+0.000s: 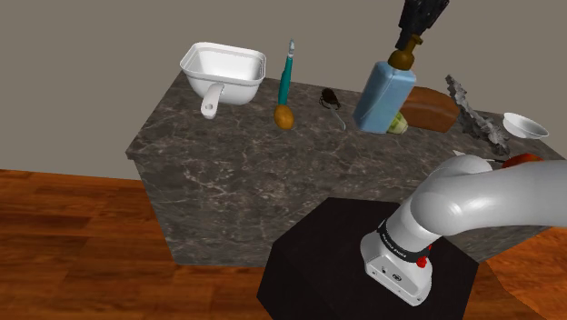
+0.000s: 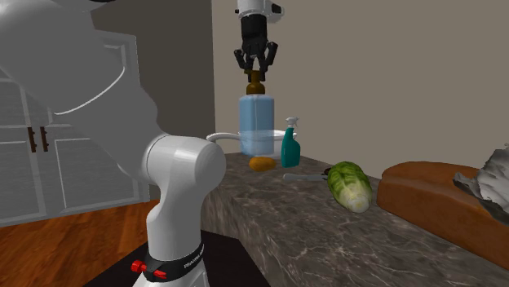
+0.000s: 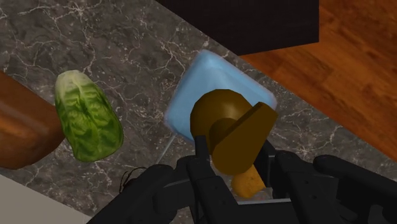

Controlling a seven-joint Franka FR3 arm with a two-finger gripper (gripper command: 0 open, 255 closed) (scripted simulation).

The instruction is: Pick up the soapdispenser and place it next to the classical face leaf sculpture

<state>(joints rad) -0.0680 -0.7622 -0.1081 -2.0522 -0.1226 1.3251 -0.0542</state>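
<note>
jaws clamped on its brown pump head [image 3: 230, 130], our black gripper [image 2: 257, 68] holds the pale blue soap dispenser bottle [image 1: 385, 95] above the marbled counter [image 1: 227, 173], lifted but not yet beside the grey jagged sculpture [image 1: 476, 113].

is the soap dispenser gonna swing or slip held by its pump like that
Probably swings: the gripper clasps only the brown pump head, and the soap dispenser hangs below it. Likely tippy on set-down, being tall on a narrow base. The smooth pump may slip.
</note>
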